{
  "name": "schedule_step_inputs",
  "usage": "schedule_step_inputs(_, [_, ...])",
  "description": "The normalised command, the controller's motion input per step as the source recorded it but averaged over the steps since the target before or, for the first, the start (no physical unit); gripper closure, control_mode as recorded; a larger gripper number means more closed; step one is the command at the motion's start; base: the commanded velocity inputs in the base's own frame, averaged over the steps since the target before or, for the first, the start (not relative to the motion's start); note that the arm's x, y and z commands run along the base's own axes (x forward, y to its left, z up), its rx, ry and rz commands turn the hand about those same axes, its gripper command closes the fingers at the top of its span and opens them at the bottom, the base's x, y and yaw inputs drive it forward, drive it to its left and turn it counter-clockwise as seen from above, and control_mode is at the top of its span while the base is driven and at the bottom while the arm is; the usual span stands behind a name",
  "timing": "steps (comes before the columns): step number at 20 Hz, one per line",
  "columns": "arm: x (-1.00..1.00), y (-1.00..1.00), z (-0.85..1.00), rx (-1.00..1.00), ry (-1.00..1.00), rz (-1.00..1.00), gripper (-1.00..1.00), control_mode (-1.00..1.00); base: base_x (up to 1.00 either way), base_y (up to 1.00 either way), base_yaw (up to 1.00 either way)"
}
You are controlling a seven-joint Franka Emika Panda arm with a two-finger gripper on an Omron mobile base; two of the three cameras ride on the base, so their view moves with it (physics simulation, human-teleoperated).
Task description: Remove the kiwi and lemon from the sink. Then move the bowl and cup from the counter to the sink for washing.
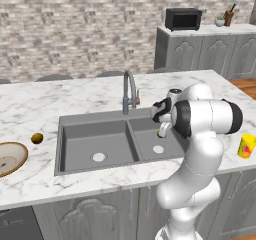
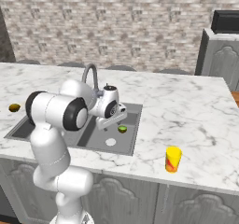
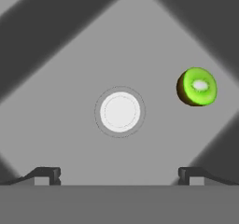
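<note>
White marble with grey veins is running across the tabletop (image 1: 45,101) I am looking over from the left base view, and the dark grey sink (image 1: 95,139) is sitting sunk into it under a curved steel faucet (image 1: 129,91). My arm (image 1: 200,149) is bending in front of the right basin and covering part of it, with a sliver of the kiwi (image 1: 162,133) peeking out beside the wrist. The bowl (image 1: 9,158) is lying at the left edge, a golden-brown round fruit (image 1: 37,138) is resting just beside it, and the cup (image 1: 246,146) is standing on the right.

From the right base view, I am seeing the hand hanging over the right basin, the kiwi lying near the pale drain (image 2: 110,142), and the cup standing well apart on the marble.

In the hand view, my jaws are standing wide open and gripping nothing, the two fingertips (image 3: 46,174) are framing the drain, and the cut kiwi is lying off to the upper right.
</note>
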Motion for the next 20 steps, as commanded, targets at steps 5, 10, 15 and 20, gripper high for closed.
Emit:
schedule_step_inputs(5, [0.19, 0.00, -0.12, 0.00, 0.00, 0.00, -1.00, -1.00, 0.00, 0.00, 0.00])
schedule_step_inputs(10, [0.17, -0.01, -0.12, 0.00, 0.00, 0.00, -1.00, -1.00, 0.00, 0.00, 0.00])
schedule_step_inputs(15, [0.13, 0.00, -0.14, 0.00, 0.00, 0.00, -1.00, -1.00, 0.00, 0.00, 0.00])
schedule_step_inputs(20, [0.09, 0.00, -0.16, 0.00, -0.01, 0.00, -1.00, -1.00, 0.00, 0.00, 0.00])
